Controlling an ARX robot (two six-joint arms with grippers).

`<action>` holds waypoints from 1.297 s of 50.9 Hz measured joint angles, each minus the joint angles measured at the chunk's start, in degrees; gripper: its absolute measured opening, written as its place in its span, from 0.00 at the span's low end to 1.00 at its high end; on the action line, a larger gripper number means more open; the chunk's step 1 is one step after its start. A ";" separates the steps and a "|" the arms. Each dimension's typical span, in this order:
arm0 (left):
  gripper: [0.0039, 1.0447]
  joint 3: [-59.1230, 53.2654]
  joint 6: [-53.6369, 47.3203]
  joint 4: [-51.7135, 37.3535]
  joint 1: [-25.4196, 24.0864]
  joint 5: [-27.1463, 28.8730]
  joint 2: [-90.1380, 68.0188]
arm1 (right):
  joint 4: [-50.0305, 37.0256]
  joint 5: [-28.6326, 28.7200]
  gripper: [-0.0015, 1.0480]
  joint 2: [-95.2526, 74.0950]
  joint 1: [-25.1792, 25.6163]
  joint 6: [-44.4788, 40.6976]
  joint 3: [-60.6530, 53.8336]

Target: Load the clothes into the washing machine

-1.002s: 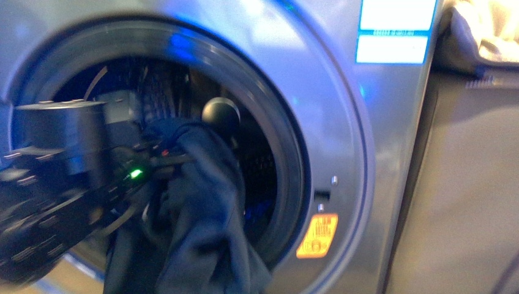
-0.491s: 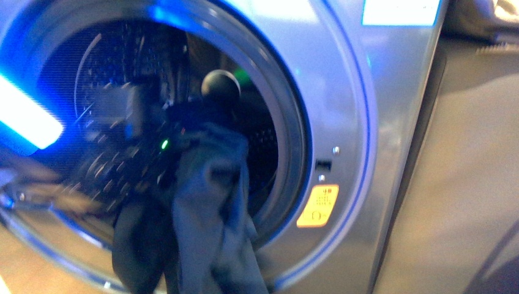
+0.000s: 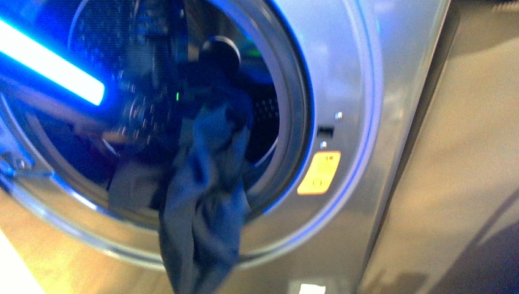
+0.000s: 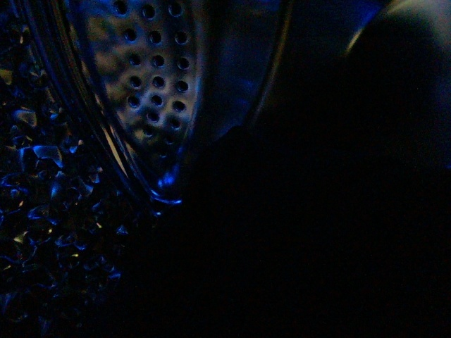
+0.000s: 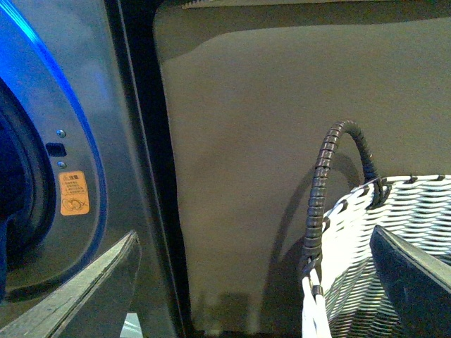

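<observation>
Though wide apart, right fingers (image 5: pixel 84 296) empty.

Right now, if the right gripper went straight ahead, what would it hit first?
Probably the brown panel beside the washing machine; the woven basket lies off to one side. Depth is unclear.

A: Where are the clothes (image 3: pixel 205 202)?
B: They hang over the lower rim of the washing machine (image 3: pixel 367 92) porthole. The upper part is inside the drum (image 3: pixel 267 116) and the lower part falls outside.
A: And the arm?
B: The left arm (image 3: pixel 144 113) reaches into the opening, too blurred to tell more.
A: What else?
B: An orange sticker (image 3: pixel 318 173) is just right of the porthole, and a bright blue light bar (image 3: pixel 52 61) is at the upper left.
</observation>
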State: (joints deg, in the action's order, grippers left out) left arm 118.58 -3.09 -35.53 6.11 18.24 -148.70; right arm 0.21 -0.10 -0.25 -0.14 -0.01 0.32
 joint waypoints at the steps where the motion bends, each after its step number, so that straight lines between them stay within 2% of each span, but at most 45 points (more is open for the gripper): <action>1: 0.08 0.46 0.00 0.26 0.02 0.11 -0.17 | 0.00 0.00 0.93 0.00 0.00 0.02 0.00; 20: 0.08 17.55 0.13 7.41 0.37 3.37 -7.13 | 0.00 0.00 0.93 0.00 0.00 0.00 0.00; 33: 0.08 22.36 -0.11 7.74 0.79 5.42 -8.31 | 0.00 0.00 0.93 0.00 0.00 0.02 0.00; 51: 0.08 19.58 -0.20 9.11 1.51 5.22 -9.22 | 0.00 0.00 0.93 0.00 0.00 0.00 0.00; 62: 0.08 11.19 0.13 5.77 0.96 3.65 -8.98 | 0.00 0.00 0.93 0.00 0.00 0.02 0.00; 65: 0.16 6.88 0.07 3.65 0.94 2.62 -8.11 | 0.00 0.00 0.93 0.00 0.00 0.00 0.00; 66: 0.14 5.60 0.13 2.97 0.94 2.38 -7.67 | 0.00 0.00 0.93 0.00 0.00 0.00 0.00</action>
State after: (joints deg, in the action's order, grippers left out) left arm 124.18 -2.96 -32.56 7.05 20.62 -156.38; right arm 0.21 -0.10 -0.25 -0.14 -0.01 0.32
